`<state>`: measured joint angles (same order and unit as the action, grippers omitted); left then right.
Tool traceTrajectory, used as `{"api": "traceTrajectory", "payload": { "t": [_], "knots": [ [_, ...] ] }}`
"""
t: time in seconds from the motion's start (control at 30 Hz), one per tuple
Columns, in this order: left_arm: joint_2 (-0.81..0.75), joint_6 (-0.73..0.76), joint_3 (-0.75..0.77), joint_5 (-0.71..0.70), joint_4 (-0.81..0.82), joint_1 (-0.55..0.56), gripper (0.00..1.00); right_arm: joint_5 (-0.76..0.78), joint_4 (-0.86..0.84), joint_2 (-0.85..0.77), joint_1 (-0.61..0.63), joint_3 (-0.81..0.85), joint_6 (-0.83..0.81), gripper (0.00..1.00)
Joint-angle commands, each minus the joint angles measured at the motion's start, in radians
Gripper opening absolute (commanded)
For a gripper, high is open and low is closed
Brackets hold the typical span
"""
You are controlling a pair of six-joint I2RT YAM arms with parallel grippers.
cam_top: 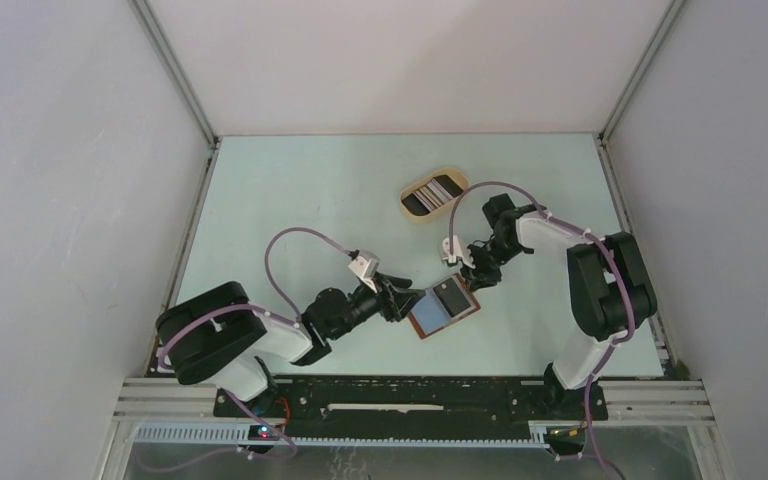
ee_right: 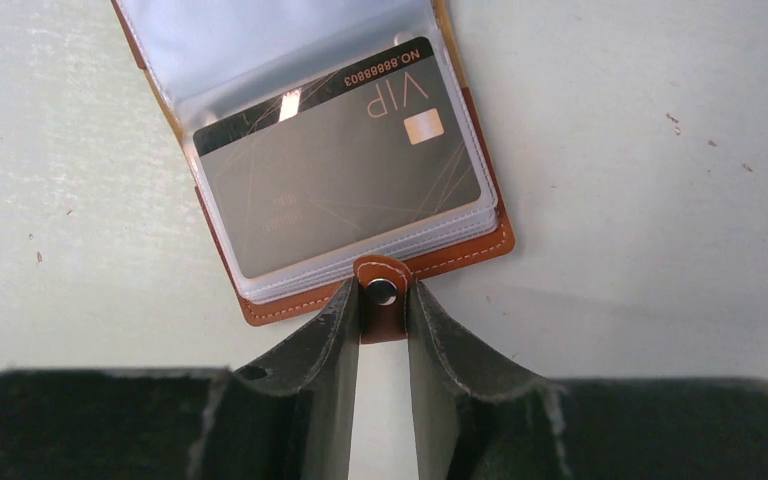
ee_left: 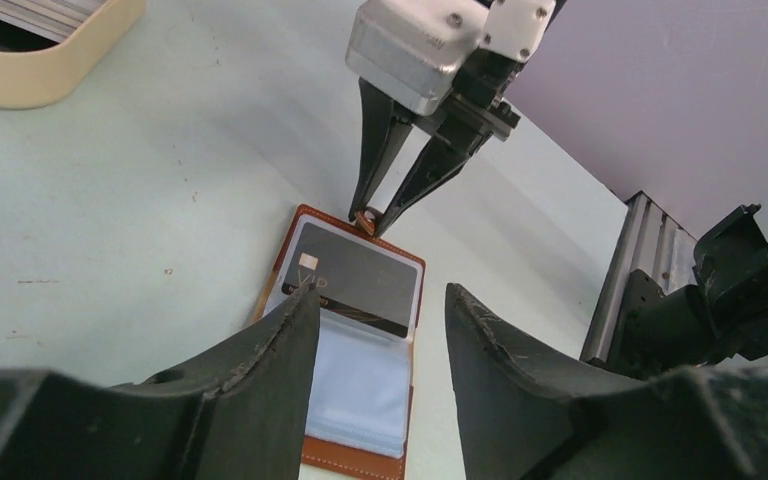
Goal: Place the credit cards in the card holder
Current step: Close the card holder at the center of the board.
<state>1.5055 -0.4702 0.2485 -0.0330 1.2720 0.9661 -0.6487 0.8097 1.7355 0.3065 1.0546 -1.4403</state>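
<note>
The left gripper's (cam_top: 402, 298) jaws stand partly apart and grip nothing. They are poised at the left edge of the small reddish-brown leather card holder (ee_left: 358, 390), which lies open on the pale green worktop (cam_top: 310, 200). A black rectangular plastic credit card (ee_right: 350, 180) rests on its clear sleeves, just ahead of those jaws; how deep it sits in a pocket cannot be told. The right gripper's (ee_right: 382, 295) jaws are pinched on the holder's brown closing tab (ee_right: 381, 270), pinning it down. The left should probably nudge the card squarely along the sleeve while the right anchors the tab.
</note>
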Motion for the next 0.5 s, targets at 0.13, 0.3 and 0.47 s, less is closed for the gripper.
{"api": "traceTrajectory", "payload": {
  "t": [0.13,0.3,0.47],
  "knots": [
    [0.028,-0.047,0.008,0.068,0.070,-0.033,0.52,-0.039,0.018,-0.016,-0.019,0.038,0.018,0.38],
    [0.031,-0.056,0.008,0.077,0.072,-0.040,0.51,-0.025,0.021,-0.015,-0.032,0.038,0.023,0.44],
    [0.034,-0.066,0.008,0.084,0.074,-0.046,0.50,-0.010,-0.003,-0.027,-0.046,0.037,0.074,0.46]
  ]
}}
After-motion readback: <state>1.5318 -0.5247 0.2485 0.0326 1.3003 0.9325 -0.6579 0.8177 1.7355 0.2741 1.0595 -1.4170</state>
